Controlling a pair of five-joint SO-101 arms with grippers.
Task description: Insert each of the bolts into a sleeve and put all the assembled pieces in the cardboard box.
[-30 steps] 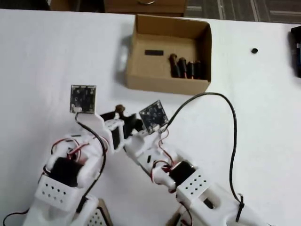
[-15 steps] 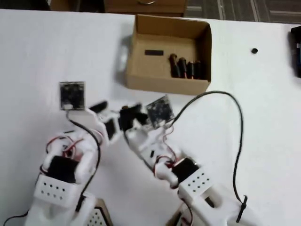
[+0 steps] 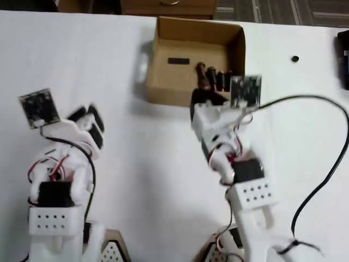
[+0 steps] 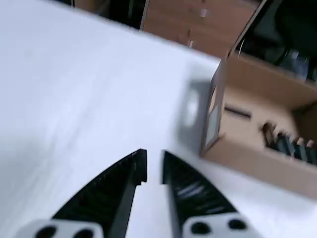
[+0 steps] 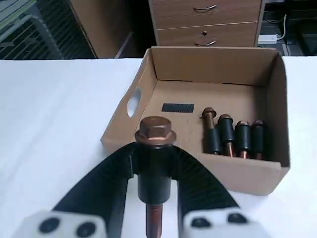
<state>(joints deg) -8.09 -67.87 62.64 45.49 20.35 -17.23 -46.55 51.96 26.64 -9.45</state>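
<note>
**Right arm.** The right gripper (image 5: 154,152) is found closed on a sleeve (image 5: 154,173) with a bolt (image 5: 155,130) seated through it. The copper head stands proud at the fingertips, and the threaded end projects toward the wrist. The long axis is judged to run along the fingers, not across them. In the high view the right gripper (image 3: 203,101) is placed at the near wall of the box (image 3: 169,94), toward that wall's right end, above the worktop (image 3: 152,164).

**Box.** The box (image 5: 247,176) lies directly ahead of the fingers, open side up. Four assembled pieces (image 5: 230,136) are noted inside, side by side at the near right corner, heads toward the far wall. Bare floor is left beside them, around a dark label (image 5: 178,107).

**Left arm.** The left gripper (image 4: 153,159) is held with a narrow gap between its fingers and nothing between them. In the high view the left gripper (image 3: 88,119) is over the worktop's left side, well apart from the box.

**Other.** A small dark item (image 3: 295,58) lies near the worktop's far right corner; its kind cannot be told.

**Assessment.** Insertion is judged complete for the held piece, and delivery is the step in hand. The right arm is the nearer and the loaded one. The move turns on the near wall: the piece must be carried over the rim, head first, before release. It should be set on the bare floor, or the wall or the lying pieces may be struck.
</note>
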